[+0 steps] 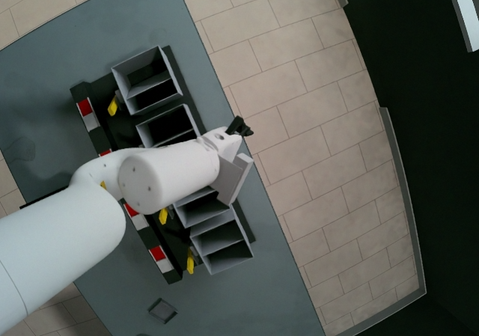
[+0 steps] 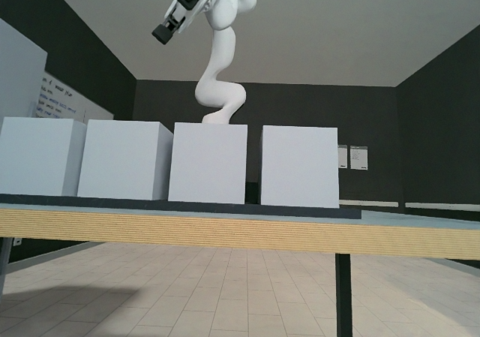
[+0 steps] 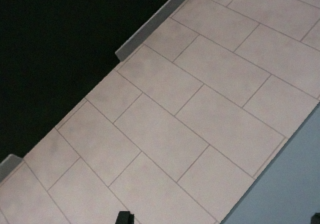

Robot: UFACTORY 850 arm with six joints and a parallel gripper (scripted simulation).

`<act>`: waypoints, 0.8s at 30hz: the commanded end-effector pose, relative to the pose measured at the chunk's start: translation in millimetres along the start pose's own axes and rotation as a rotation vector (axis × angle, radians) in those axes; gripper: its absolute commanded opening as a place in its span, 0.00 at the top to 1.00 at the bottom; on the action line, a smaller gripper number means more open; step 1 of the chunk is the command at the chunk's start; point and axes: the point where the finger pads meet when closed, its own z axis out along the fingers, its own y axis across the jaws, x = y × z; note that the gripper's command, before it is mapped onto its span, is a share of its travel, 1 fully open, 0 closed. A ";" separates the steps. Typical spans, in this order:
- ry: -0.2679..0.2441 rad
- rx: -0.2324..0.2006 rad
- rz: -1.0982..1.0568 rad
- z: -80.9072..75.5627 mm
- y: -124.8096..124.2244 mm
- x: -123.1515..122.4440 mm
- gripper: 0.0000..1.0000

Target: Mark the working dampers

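Four grey duct dampers [image 1: 147, 78] [image 1: 168, 127] [image 1: 203, 204] [image 1: 222, 243] stand in a row on a dark base board [image 1: 78, 88]. In the exterior view they show as plain pale boxes [image 2: 38, 157] [image 2: 124, 158] [image 2: 209, 163] [image 2: 298, 166]. Yellow levers [image 1: 112, 105] [image 1: 163, 215] [image 1: 189, 263] stick out on their slider side. Status sliders [image 1: 85, 108] [image 1: 131, 209] [image 1: 157, 252] show red beside white covers. The second slider [image 1: 105, 153] is mostly hidden by the arm. My gripper [image 1: 240, 127] [image 2: 164, 32] [image 3: 220, 219] is open and empty. It hangs high above the dampers, out past the table's far edge, over the floor.
The grey table top [image 1: 38, 93] [image 3: 300, 184] has a wooden front edge [image 2: 232, 233]. A small grey square plate [image 1: 162, 310] lies on the table beyond the last damper. My white arm covers the middle of the row from above. Tiled floor lies beyond the edge.
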 end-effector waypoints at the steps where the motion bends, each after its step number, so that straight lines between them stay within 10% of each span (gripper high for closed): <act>1: 0.001 0.002 0.000 -0.6 -0.9 0.9 0.00; 19: 0.002 -0.001 0.007 -0.3 0.1 1.8 0.00; 24: 0.023 -0.060 0.186 7.0 29.8 26.6 0.00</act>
